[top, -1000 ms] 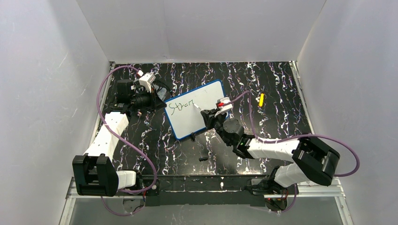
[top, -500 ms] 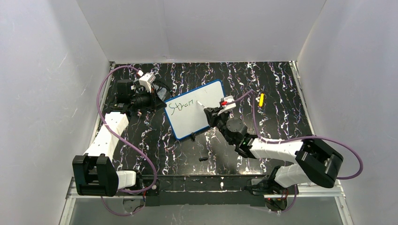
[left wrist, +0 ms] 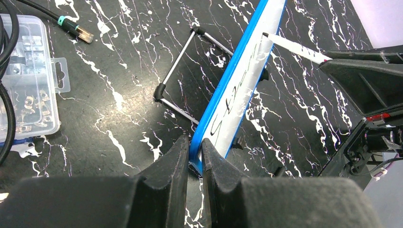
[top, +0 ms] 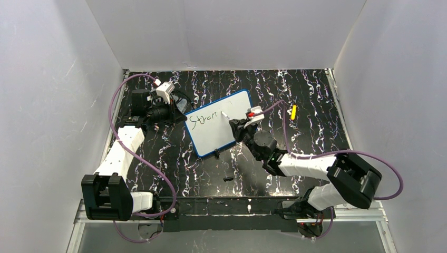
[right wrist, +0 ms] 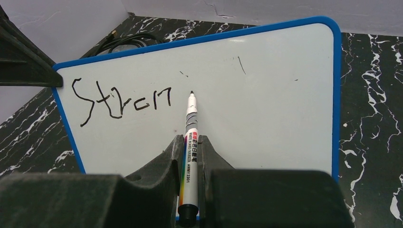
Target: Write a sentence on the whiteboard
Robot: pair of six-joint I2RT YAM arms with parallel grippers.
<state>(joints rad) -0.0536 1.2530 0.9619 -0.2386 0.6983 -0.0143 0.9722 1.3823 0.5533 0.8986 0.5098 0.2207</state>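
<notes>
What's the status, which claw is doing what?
Left claw shut on whiteboard edge. Right claw shut on marker. Sentence reads "Stron" so far; tip just right of it. Blank board ahead of tip.

One whiteboard (top: 216, 134), one marker (right wrist: 190, 128), one clear parts box (left wrist: 28, 85), two pincers: left pincer (left wrist: 194, 147), right pincer (right wrist: 190, 142).

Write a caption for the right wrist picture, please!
Right gripper holds the marker just after Stron on the whiteboard.

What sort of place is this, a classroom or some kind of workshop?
Likely a robot test booth in a lab: plain white walls box in a marbled black table, with the left arm and right arm bolted at its edge.
</notes>
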